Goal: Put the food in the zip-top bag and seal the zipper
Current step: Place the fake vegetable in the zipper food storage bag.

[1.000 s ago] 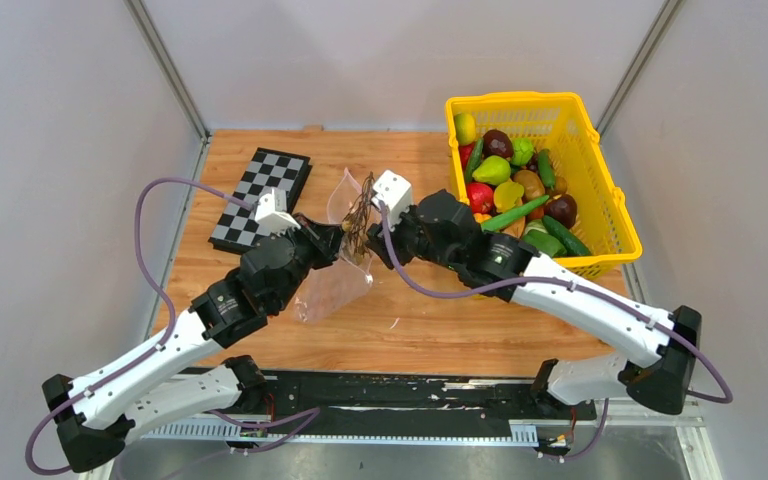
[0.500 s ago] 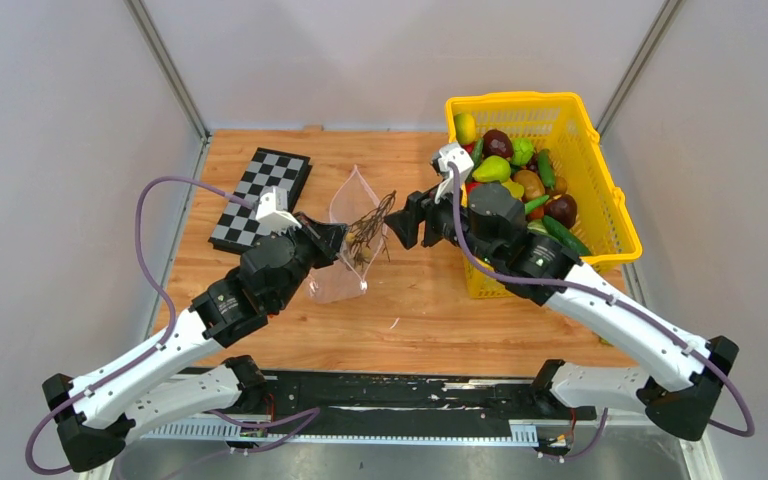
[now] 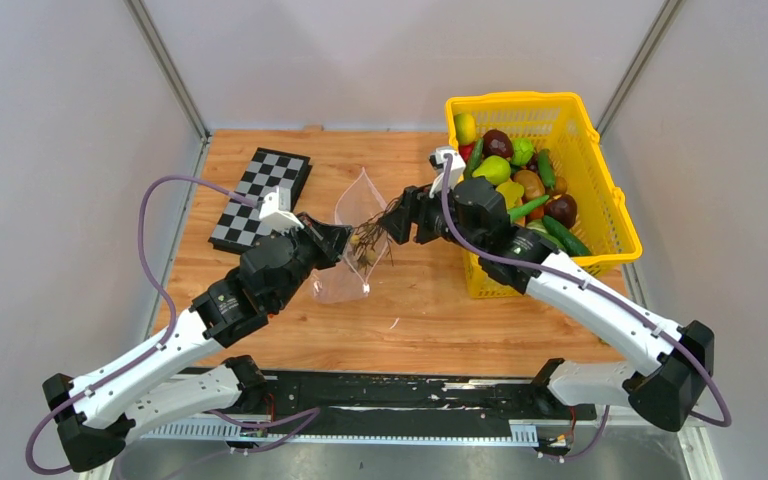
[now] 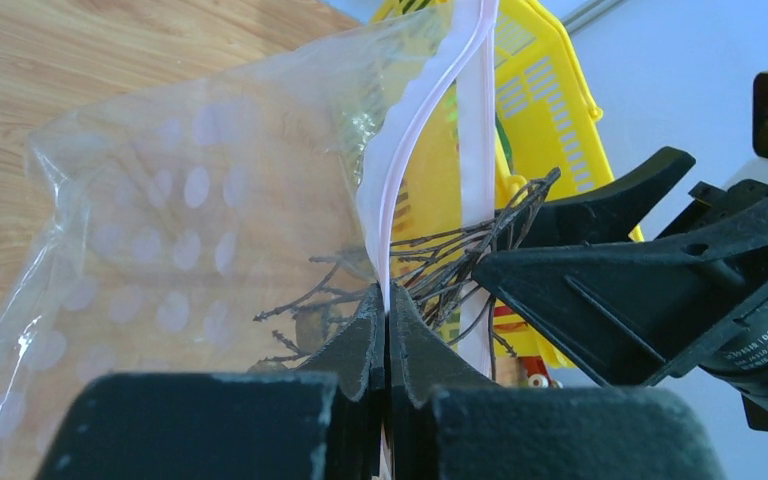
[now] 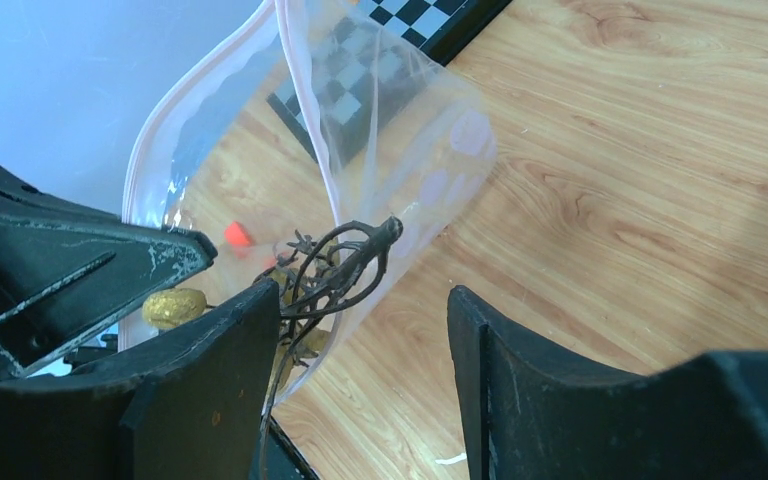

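Bag (image 4: 180, 230) held up over table centre. Clear, crinkly film; pink zipper (image 4: 476, 120) along open mouth. Judged light, limp, slippery; best taken at stiffer zipper strip.
Left gripper (image 4: 387, 310) pressed together, pinching zipper.
Right gripper (image 5: 360, 310) spread at mouth; dark twiggy stem (image 5: 340, 265) beside one finger, not gripped.
Food (image 3: 510, 185) heaped in basket (image 3: 515, 98), far right corner: glossy, hard-looking.

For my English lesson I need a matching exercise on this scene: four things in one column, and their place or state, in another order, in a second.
1 left gripper
2 right gripper
3 yellow basket
4 chessboard

a open at the zip-top bag's mouth
b flat on the table, far left
c shut on the zip-top bag's edge
d full of toy fruit

Pairs: 1-c, 2-a, 3-d, 4-b.
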{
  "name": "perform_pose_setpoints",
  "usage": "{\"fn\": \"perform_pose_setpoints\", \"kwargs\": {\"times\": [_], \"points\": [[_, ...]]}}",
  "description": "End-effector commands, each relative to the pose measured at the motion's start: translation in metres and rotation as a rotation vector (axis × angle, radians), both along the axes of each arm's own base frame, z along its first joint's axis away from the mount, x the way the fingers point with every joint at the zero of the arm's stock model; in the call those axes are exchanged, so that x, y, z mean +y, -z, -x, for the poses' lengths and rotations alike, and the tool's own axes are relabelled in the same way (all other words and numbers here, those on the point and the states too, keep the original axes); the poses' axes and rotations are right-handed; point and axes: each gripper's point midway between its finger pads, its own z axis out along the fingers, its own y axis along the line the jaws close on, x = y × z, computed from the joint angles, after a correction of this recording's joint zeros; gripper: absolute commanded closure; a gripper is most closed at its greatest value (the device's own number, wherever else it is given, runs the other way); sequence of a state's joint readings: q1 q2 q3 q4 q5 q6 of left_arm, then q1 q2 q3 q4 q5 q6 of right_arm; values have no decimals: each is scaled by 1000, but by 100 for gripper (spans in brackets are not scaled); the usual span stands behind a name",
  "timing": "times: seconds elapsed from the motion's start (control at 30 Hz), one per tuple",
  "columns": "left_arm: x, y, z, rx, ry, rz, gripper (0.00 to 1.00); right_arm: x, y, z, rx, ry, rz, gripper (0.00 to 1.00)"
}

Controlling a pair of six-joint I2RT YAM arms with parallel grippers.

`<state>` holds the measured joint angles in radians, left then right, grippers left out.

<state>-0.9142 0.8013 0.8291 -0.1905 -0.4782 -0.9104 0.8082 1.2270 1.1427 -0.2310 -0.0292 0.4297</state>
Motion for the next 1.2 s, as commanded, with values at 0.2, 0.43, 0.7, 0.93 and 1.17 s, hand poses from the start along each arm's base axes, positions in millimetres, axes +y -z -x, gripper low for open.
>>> {"fn": "perform_pose_setpoints", "kwargs": {"times": [0.2,0.43,0.7,0.93,1.17], "points": [[5,0,1,3,-10,-8,100,7,-48,-9,-109,-41,-131,61],[2,2,0,4,-3,-27,100,6,-49,-13,-149,-59,-87,73],[5,5,-1,12,-17,-37,100,12,-66,1,-273,-166,-107,100],[-10,4,-3,34,24,-41,100,15,-91,24,-512,-210,-87,100],[-30,3,-1,53,93,1,100,21,-91,10,-567,-84,-50,100]]}}
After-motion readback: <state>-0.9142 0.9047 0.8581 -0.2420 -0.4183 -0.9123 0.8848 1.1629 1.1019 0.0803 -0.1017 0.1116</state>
